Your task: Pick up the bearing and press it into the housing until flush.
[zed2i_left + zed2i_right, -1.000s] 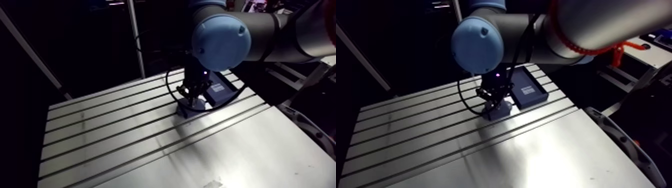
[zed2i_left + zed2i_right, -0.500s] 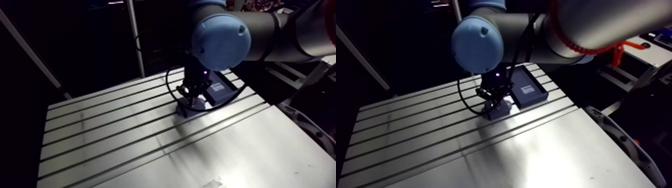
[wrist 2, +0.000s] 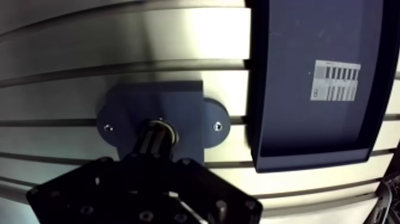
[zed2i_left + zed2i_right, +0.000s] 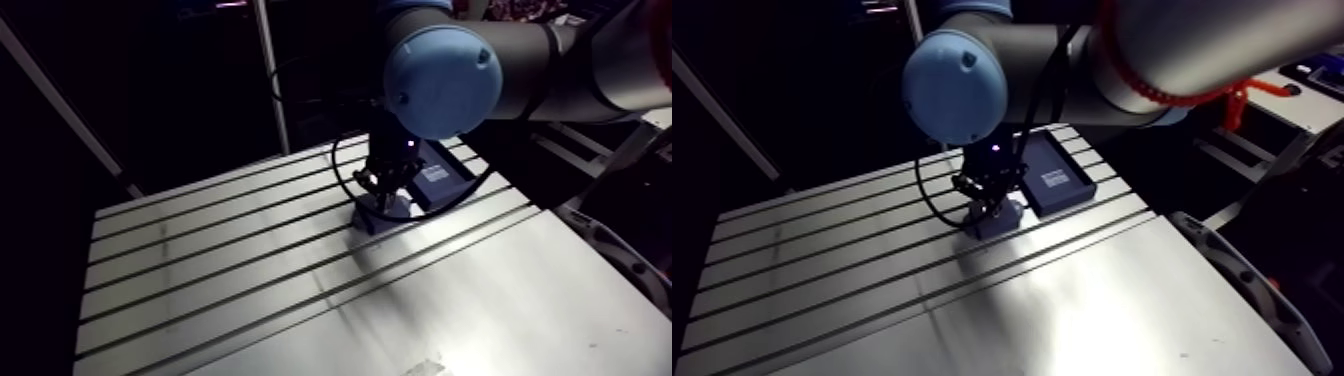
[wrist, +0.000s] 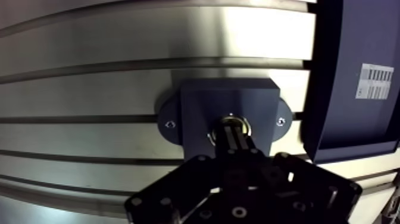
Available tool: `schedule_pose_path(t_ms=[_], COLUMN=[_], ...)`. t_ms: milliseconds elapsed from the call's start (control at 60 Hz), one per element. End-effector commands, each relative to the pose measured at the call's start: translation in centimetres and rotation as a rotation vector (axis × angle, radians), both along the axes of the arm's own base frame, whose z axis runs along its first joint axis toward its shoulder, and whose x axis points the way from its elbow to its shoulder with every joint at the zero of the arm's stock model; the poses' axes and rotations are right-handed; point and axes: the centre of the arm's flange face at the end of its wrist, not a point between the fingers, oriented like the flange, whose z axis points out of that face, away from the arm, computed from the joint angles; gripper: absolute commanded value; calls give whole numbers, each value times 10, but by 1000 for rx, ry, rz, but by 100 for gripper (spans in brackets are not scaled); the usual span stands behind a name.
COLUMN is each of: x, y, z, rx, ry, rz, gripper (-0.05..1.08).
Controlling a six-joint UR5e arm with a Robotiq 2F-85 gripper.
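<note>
Housing (image 5: 229,98) dark slate-blue, small silver screw (image 5: 170,124) on each ear. Bearing (image 5: 244,124) shiny silver-gold ring. Hand (image 5: 236,140) black. Tray (image 5: 351,36) dark navy; white label (image 5: 374,80), black barcode stripes. Bench (image 5: 89,95) brushed silver, dark parallel slot lines.

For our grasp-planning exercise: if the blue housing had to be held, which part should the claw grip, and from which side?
Probably best to come down from above and close on the raised square block of the housing, across its two flat faces, not the low rounded ears, which stick out on the other sides, one close to the tray.
</note>
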Motion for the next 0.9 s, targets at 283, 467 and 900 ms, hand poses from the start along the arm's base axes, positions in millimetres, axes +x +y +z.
schedule_pose_path(t_ms=[283,467,900], x=[-10,-6,10], y=[1,0,-9], z=[31,48,111], rx=[15,20,12], ry=[43,47,22], rz=[6,7,8], gripper=[97,97,4])
